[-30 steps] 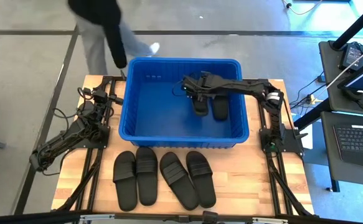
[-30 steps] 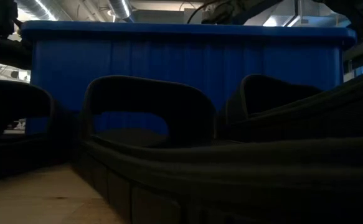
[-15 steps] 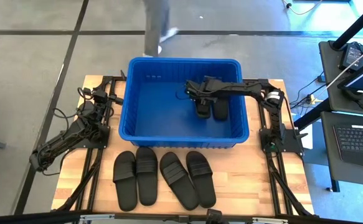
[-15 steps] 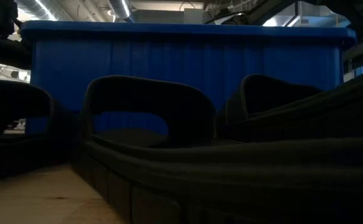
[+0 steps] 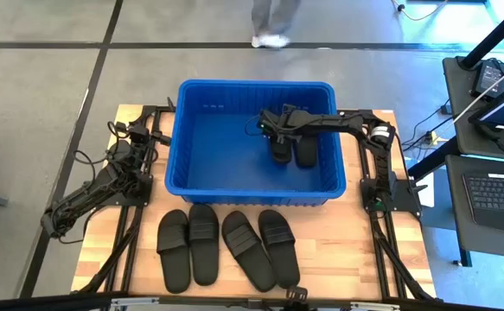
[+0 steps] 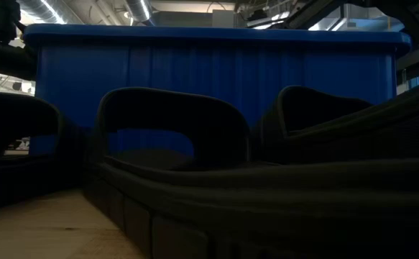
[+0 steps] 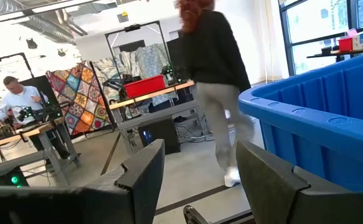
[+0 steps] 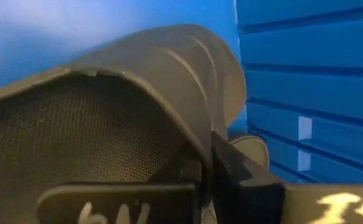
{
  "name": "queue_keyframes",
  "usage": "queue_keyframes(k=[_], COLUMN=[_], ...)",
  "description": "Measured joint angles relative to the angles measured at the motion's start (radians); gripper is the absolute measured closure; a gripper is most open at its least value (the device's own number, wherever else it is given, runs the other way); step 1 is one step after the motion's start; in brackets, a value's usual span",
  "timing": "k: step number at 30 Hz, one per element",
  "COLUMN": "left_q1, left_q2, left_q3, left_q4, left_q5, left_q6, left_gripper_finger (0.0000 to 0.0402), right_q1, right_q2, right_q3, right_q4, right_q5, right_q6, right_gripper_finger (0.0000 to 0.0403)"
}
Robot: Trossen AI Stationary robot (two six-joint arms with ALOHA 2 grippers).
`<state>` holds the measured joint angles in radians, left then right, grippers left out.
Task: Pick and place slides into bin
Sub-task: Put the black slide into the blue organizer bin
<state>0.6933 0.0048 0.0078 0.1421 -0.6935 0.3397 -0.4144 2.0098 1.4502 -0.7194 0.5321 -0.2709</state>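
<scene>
The blue bin (image 5: 253, 185) stands at the table's far middle. My right gripper (image 5: 273, 130) reaches into it from the right and is shut on a black slide (image 5: 280, 152). That slide lies beside a second slide (image 5: 307, 153) in the bin's right half. Several more slides lie soles down in a row on the table in front of the bin (image 5: 174, 250) (image 5: 204, 244) (image 5: 247, 250) (image 5: 279, 248). They also fill the low view (image 6: 169, 137). My left gripper (image 5: 137, 131) waits open and empty left of the bin; its fingers show apart in the left wrist view (image 7: 193, 168). My right gripper pinches the slide's wide strap at its edge (image 8: 197, 134). One finger (image 8: 119, 202) is under the strap and the other (image 8: 243, 177) is on its outer side. The fingers come slanting down from the table's right. Whether the sole rests on the bin floor, I cannot tell.
The bin's left half (image 5: 217, 147) holds nothing. A person (image 5: 273, 22) walks on the floor beyond the table's far edge and shows in the left wrist view (image 7: 215, 74). Bare wood lies at the table's front corners (image 5: 105, 268).
My right gripper has gone down a little deeper into the bin and slightly toward the near edge, still shut on the slide, which is still beside the other slide. The person behind the table has walked toward the right.
</scene>
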Motion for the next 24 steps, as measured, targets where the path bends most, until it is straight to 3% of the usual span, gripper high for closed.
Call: queue_keyframes(k=[24], left_q1=[0.0], left_q2=[0.0], left_q3=[0.0], left_q4=[0.0], left_q5=[0.0], left_q6=[0.0], left_gripper_finger=[0.0207], right_q1=[-0.042], right_q2=[0.0], right_q3=[0.001], right_q4=[-0.004], right_q5=[-0.044], right_q6=[0.027], right_gripper_finger=[0.039])
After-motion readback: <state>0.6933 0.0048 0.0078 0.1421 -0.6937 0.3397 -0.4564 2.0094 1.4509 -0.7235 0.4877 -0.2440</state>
